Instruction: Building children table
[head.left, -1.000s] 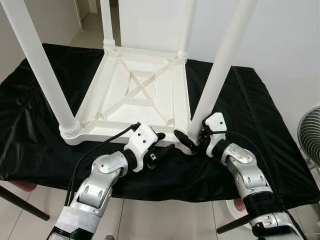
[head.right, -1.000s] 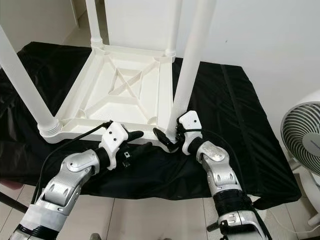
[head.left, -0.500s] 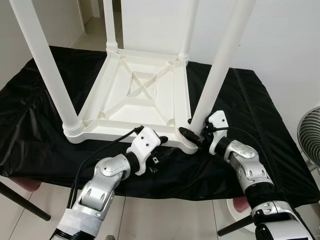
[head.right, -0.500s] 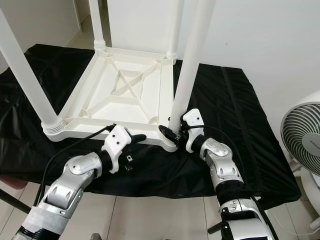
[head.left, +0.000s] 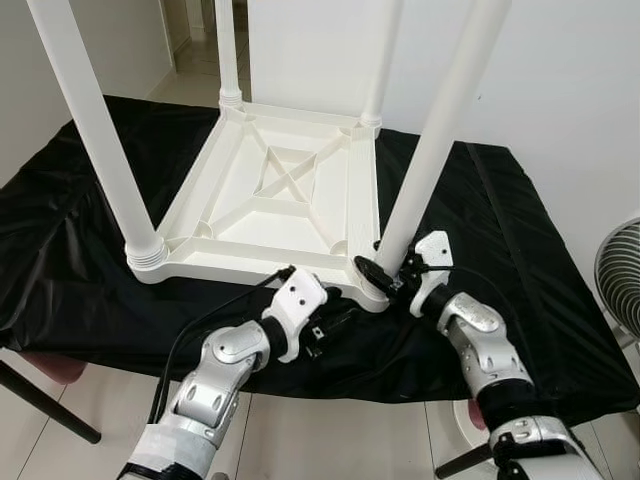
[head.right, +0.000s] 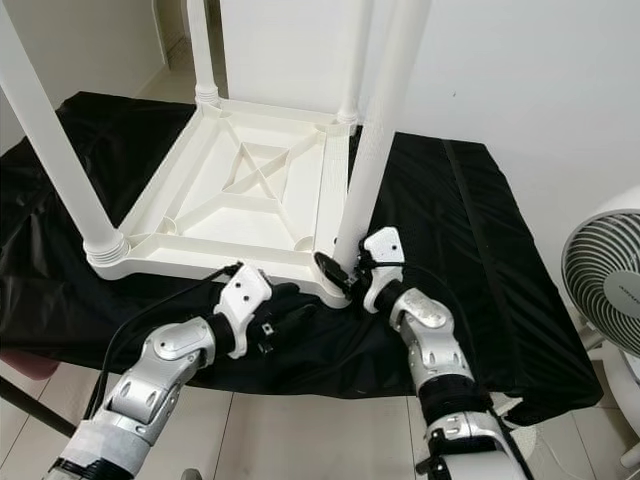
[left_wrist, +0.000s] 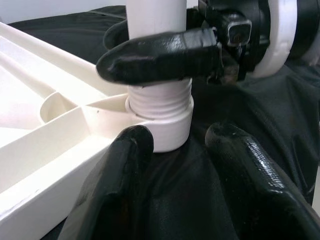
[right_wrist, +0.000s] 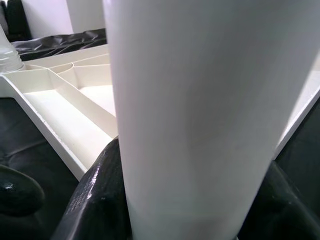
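Two black-fingered grippers are at work at the near edge: the right gripper (head.left: 378, 277) has its fingers wrapped tight around the base of the nearest tall white plastic leg (head.left: 430, 150), just above its threaded collar, and the left gripper (head.left: 335, 308) sits low beside that same corner with its fingers spread, holding nothing, one fingertip (left_wrist: 131, 150) right against the socket, possibly touching it. One upside-down white plastic children's table top (head.left: 270, 200) lies flat with its ribbed underside up, and four white legs stand up from its corners, counted near to far: the gripped one, the near left leg (head.left: 95, 130), then two far ones (head.left: 229, 50). It all rests on a crumpled black cloth-covered table (head.left: 520, 230). Beyond are white walls and pale floor tiles, with a white fan (head.right: 605, 290) off to the right.
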